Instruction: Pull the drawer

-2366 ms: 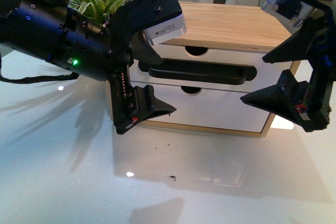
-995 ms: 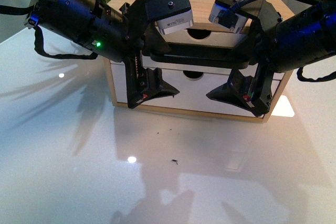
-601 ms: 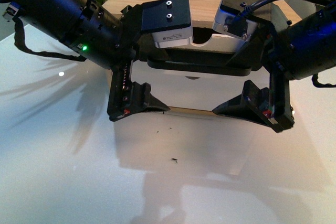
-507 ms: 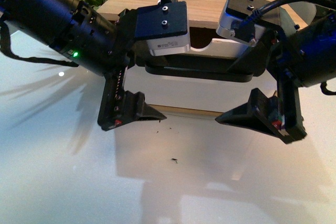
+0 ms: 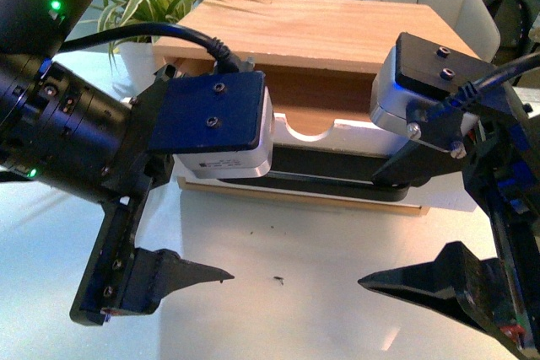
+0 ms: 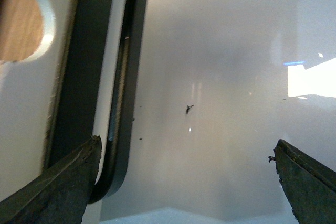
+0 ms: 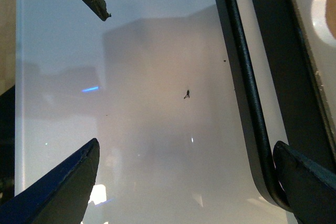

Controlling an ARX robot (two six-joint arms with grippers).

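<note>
In the front view, the wide white drawer (image 5: pixel 325 131) with a long black bar handle (image 5: pixel 337 185) is seen standing partway out of the light-wood cabinet (image 5: pixel 312 31). The left gripper (image 5: pixel 243 227) and right gripper (image 5: pixel 369 232) are spread wide before the cabinet, with nothing clamped. In the left wrist view, one finger (image 6: pixel 58 182) is shown at the handle's end. In the right wrist view, one finger (image 7: pixel 307 182) is likewise placed and the other is well apart.

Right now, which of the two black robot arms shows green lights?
The left black arm: two green lights glow on its body, while the right arm shows none.
</note>
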